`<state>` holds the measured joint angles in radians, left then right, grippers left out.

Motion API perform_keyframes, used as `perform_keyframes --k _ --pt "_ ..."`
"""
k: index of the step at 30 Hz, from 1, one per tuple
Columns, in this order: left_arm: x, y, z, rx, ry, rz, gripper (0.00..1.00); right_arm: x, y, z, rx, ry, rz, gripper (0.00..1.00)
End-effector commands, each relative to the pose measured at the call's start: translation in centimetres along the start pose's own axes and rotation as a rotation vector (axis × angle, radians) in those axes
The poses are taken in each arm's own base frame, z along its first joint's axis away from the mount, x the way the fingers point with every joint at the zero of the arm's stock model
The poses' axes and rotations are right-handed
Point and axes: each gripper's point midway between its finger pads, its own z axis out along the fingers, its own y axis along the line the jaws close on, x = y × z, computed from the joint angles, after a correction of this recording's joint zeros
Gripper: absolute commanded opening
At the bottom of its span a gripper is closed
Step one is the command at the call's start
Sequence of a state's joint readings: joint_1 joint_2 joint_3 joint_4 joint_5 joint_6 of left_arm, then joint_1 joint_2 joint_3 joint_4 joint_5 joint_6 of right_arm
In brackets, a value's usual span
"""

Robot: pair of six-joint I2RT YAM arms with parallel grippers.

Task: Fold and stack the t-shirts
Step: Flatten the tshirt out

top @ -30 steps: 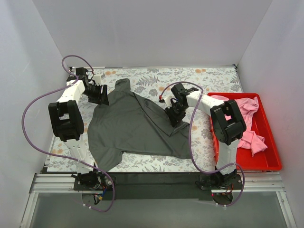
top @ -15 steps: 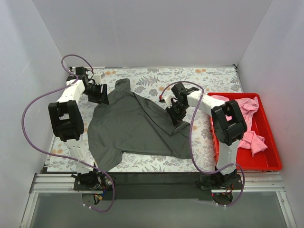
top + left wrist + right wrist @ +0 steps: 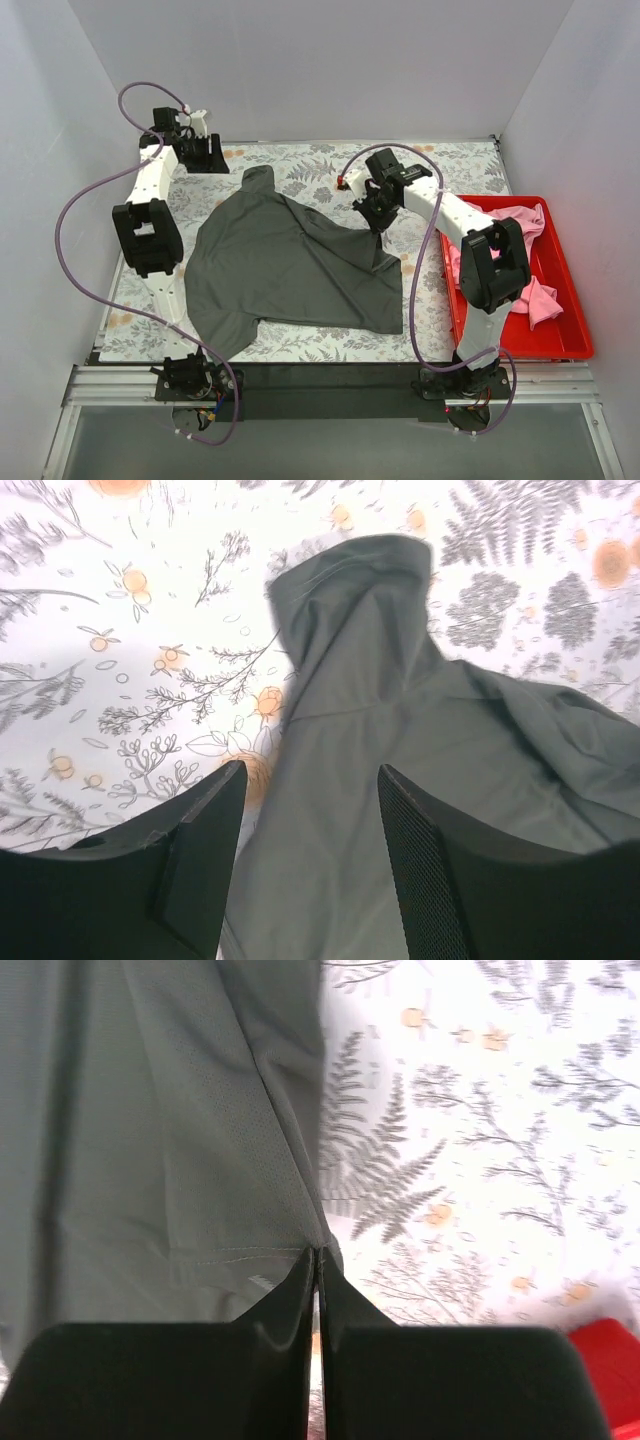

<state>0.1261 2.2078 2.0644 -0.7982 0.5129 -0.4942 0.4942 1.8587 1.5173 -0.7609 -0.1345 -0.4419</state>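
Note:
The dark charcoal t-shirt (image 3: pixel 280 270) lies spread on the floral cloth, a sleeve pointing to the back. My right gripper (image 3: pixel 379 216) is shut on its right hem and holds that edge raised. In the right wrist view the closed fingertips (image 3: pixel 317 1252) pinch the stitched hem of the shirt (image 3: pixel 150 1110). My left gripper (image 3: pixel 205 157) is open and empty at the back left, apart from the shirt. In the left wrist view the gripper (image 3: pixel 310 772) hangs beside the shirt, the sleeve (image 3: pixel 400 680) ahead of its fingertips. Pink t-shirts (image 3: pixel 520 250) lie crumpled in the tray.
The red tray (image 3: pixel 575 300) stands at the right edge of the table; its corner shows in the right wrist view (image 3: pixel 605 1360). The floral table cloth (image 3: pixel 320 160) covers the table. White walls close in the back and both sides.
My left gripper has pulled away from the shirt's left shoulder to the back left corner. My right gripper has moved toward the back, drawing the shirt's right edge up with it.

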Motion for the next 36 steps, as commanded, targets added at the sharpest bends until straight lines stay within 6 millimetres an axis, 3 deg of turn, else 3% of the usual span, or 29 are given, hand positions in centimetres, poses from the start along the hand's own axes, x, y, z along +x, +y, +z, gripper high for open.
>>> perform_keyframes --k 1,3,4,6,7,11,15,17,19,21,22,28,36 --pt "2.1 0.5 2.1 -0.002 0.063 -0.061 0.54 -1.1 -3.6 -1.2 0.110 -0.008 -0.016 0.01" --pt "3.5 0.8 2.6 -0.021 0.092 -0.054 0.55 -0.8 -5.1 -1.2 0.151 0.013 -0.022 0.01" --pt "5.6 1.0 3.0 -0.028 0.140 -0.065 0.56 -0.4 -5.8 -1.3 0.165 0.020 -0.012 0.01" --pt "6.6 1.1 2.6 -0.045 0.157 -0.029 0.56 0.0 -6.5 -1.3 0.167 0.025 -0.006 0.01" --pt "8.9 1.1 2.9 -0.047 0.198 -0.035 0.56 0.6 -6.3 -1.0 0.160 0.038 -0.005 0.01" --pt "9.7 -0.2 1.1 -0.062 0.158 0.023 0.56 1.6 -5.3 -0.4 0.119 0.055 0.000 0.01" --pt "7.8 -1.0 0.0 -0.077 0.096 0.079 0.57 2.0 -4.7 0.2 0.087 0.062 0.012 0.01" --pt "5.7 -1.7 -0.1 -0.088 0.045 0.131 0.57 2.3 -4.7 0.5 0.083 0.077 0.017 0.01" --pt "4.3 -2.6 0.5 -0.111 0.029 0.186 0.58 2.6 -4.7 0.6 0.077 0.085 0.024 0.01" --pt "3.1 -2.1 1.3 -0.136 0.018 0.197 0.58 2.5 -4.7 0.6 0.068 0.083 0.033 0.01" --pt "3.2 -4.0 2.6 -0.119 0.032 0.230 0.59 2.5 -4.6 0.6 0.063 0.081 0.037 0.01" --pt "2.3 -6.6 6.2 -0.047 0.029 0.240 0.59 2.7 -4.9 0.6 0.055 0.081 0.051 0.01" --pt "4.2 -7.6 11.2 -0.036 0.102 0.231 0.56 2.7 -5.1 0.8 0.033 0.078 0.079 0.01"
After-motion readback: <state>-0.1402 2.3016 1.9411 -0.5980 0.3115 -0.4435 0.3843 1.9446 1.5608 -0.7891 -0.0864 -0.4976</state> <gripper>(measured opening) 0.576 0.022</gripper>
